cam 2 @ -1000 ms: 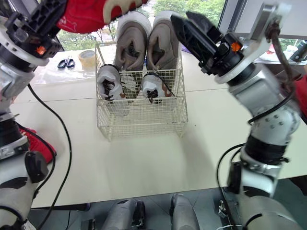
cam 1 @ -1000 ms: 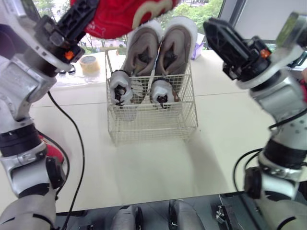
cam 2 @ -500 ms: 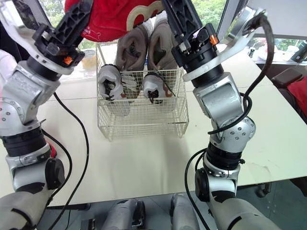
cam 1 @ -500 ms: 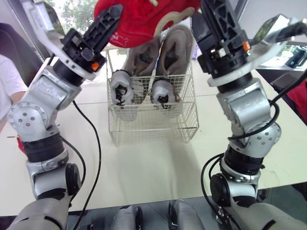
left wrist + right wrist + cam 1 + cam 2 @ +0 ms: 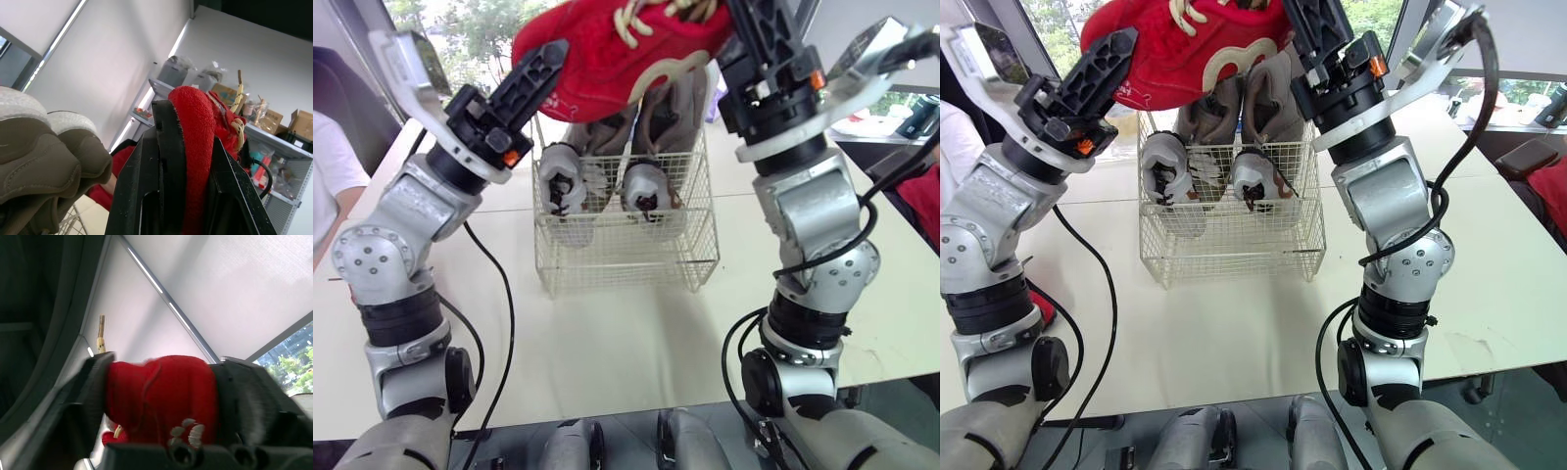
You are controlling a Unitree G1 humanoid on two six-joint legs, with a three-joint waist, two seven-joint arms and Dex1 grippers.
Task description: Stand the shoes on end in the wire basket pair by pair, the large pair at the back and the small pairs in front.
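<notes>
From the head views, the left claw holds one red shoe (image 5: 626,49) in the air, right above the wire basket (image 5: 626,250) near the desk's (image 5: 626,343) far edge. The left claw (image 5: 533,73) pinches one end and the right claw (image 5: 754,29) is closing on the other. The large pair (image 5: 656,108) stands at the basket's back, with a small pair (image 5: 563,181) just in front of it. The strip behind the front wall looks free, so I'd tip the shoe on end and lower it there, keeping it off the rim. A person's sleeve (image 5: 328,186) sits by the desk's left edge, and the near desk is open.

In the left wrist view, the black fingers (image 5: 161,171) press on red fabric (image 5: 195,161), with the large pair (image 5: 39,161) beside them.

In the right wrist view, the fingers (image 5: 249,401) are still closing on the shoe (image 5: 161,396) between them.
</notes>
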